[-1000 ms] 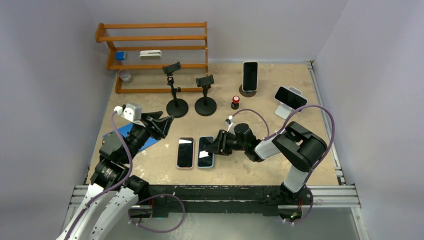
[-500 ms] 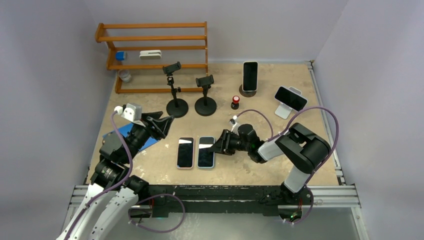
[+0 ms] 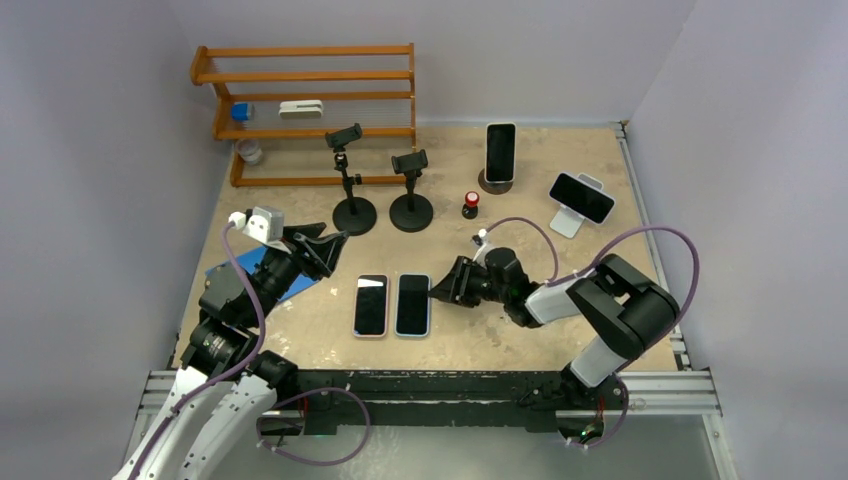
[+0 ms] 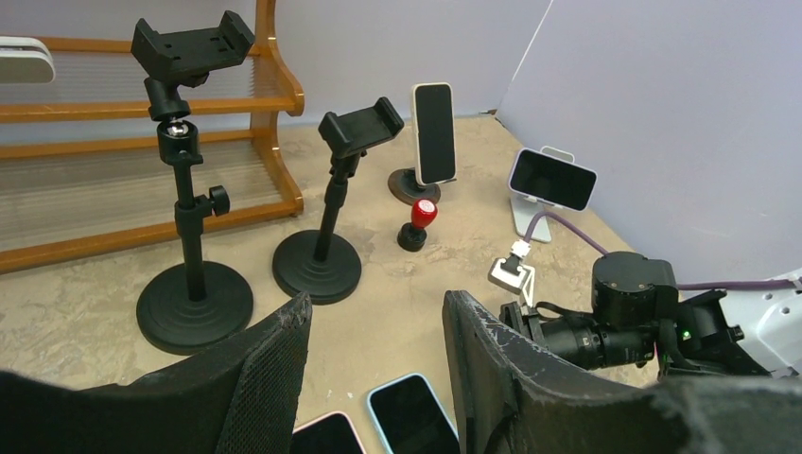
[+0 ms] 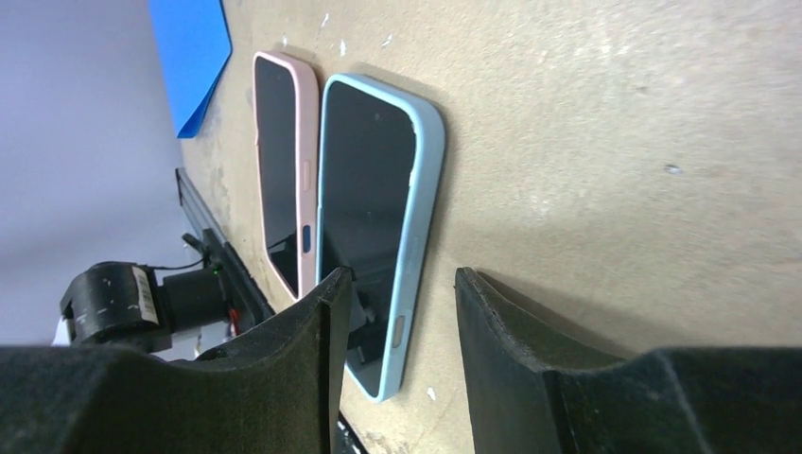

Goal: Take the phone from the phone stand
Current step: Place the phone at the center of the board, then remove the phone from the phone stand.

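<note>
Overhead, a tan, perhaps cork tabletop (image 3: 480, 345) meets pale walls (image 3: 100, 150).

Black, rounded motor housings at the joints of the left arm (image 3: 232, 300) and right arm (image 3: 625, 310), with smooth white shells (image 3: 553, 298) on the links between. Purple cable (image 4: 738, 283) looped loosely along each arm, tipped with a small white plug (image 3: 481, 238) near the wrist. Grey camera block (image 3: 266, 222) on the left wrist. Left gripper (image 4: 376, 312): two broad matte-black fingers (image 4: 260, 378), woven mesh texture on one inner face, pale scuffs along the edges. Right gripper (image 5: 405, 284): the same black fingers (image 5: 284, 369), plain and slightly dusty. Tiny green light (image 4: 683, 333) on the right wrist housing.
</note>
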Controlling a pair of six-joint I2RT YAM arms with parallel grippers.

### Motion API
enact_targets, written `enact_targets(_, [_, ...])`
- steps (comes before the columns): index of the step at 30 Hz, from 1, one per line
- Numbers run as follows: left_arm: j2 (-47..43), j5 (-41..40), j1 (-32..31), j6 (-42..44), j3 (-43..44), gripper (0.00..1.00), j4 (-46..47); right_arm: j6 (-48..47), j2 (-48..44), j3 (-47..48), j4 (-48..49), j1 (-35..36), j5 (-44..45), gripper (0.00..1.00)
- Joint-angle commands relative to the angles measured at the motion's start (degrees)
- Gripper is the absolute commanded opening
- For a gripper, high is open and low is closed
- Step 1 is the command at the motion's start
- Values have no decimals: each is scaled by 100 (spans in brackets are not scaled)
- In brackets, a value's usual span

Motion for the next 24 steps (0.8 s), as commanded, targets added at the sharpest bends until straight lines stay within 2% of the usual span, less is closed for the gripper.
enact_targets(1, [17, 3, -6, -45, 95, 51, 157, -365, -385, -136, -701, -113, 556, 48])
enact_targets(5, [21, 19, -23, -45, 84, 51, 162, -774, -1069, -78, -1377, -115, 1148, 48])
enact_targets(7, [26, 35, -32, -36, 84, 51, 174, -1040, -1630, 32, -1719, -115, 1842, 48])
enact_targets(10, [16, 38, -41, -3, 93, 51, 178, -1326, -2546, 236, -2470, -112, 2158, 48])
enact_targets(15, [-44, 16, -41, 23, 84, 51, 175, -1750, -3898, 726, -3405, -114, 3183, 49])
enact_targets(17, [-29, 64, -41, 30, 84, 51, 191, -1763, -4156, 1027, -3836, -114, 3720, 53])
enact_targets(20, [-5, 109, -37, 34, 78, 52, 192, -1659, -4427, 1455, -4083, -114, 4386, 73])
enact_targets(24, [3, 258, -70, 58, 43, 53, 264, -1777, -4654, 1858, -3885, -115, 5001, 81])
